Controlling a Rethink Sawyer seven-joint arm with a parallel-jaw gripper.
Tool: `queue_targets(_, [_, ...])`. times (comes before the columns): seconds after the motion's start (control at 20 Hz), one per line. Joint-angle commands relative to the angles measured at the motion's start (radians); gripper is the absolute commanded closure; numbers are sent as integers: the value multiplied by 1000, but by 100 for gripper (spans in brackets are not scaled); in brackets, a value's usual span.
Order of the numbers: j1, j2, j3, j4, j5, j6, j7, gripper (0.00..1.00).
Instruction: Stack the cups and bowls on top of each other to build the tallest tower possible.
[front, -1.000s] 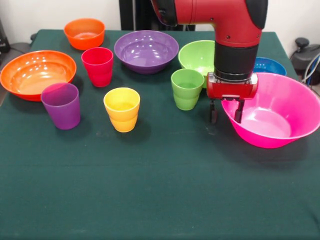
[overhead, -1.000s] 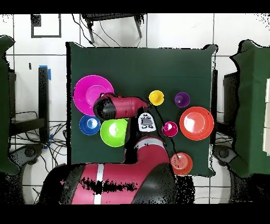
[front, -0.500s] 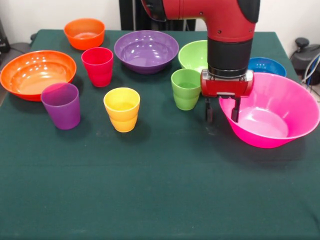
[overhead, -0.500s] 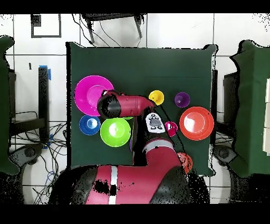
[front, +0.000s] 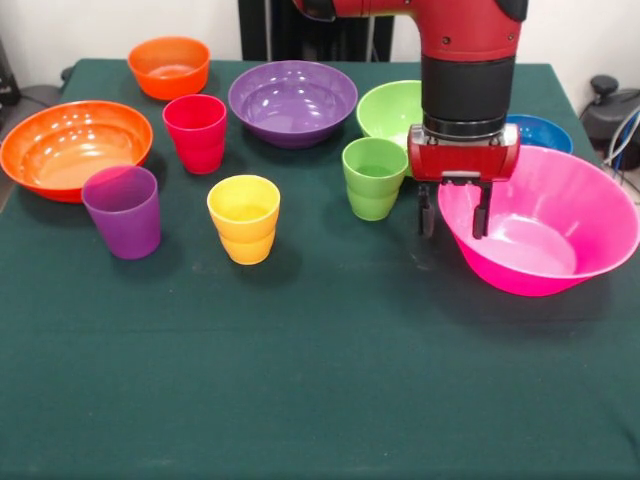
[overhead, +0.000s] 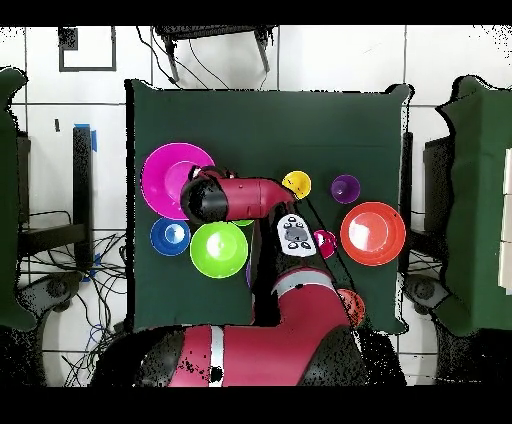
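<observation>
The gripper (front: 453, 212) hangs with jaws apart, straddling the pink bowl's (front: 560, 225) left rim. The green cup (front: 374, 178) stands just left.

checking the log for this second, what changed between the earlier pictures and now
The arm moved and the pink bowl shifted slightly. In the front view the gripper drifted left, then came back right, a little higher than at the start. It stays open astride the near rim of the pink bowl, one finger outside and one inside, holding nothing. The green cup and every other cup and bowl but the pink one kept their places.

arm (overhead: 235, 196) over pink bowl (overhead: 165, 175) rim | lime bowl (overhead: 215, 252) beside (touching unclear)
</observation>
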Motion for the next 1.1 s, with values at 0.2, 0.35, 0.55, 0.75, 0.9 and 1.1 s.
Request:
queue_targets(0.2, [-6,9,71,46,-82,68,-31,0])
queue_targets(0.35, [-1,39,59,31,-95,38,-28,0])
queue_targets(0.55, [10,57,47,21,-107,18,-18,0])
queue_targets(0.75, [26,78,34,11,-114,-3,1,0])
queue_targets(0.9, [28,87,34,4,-117,-10,7,0])
queue_targets(1.1, [30,91,32,-6,-118,6,8,0])
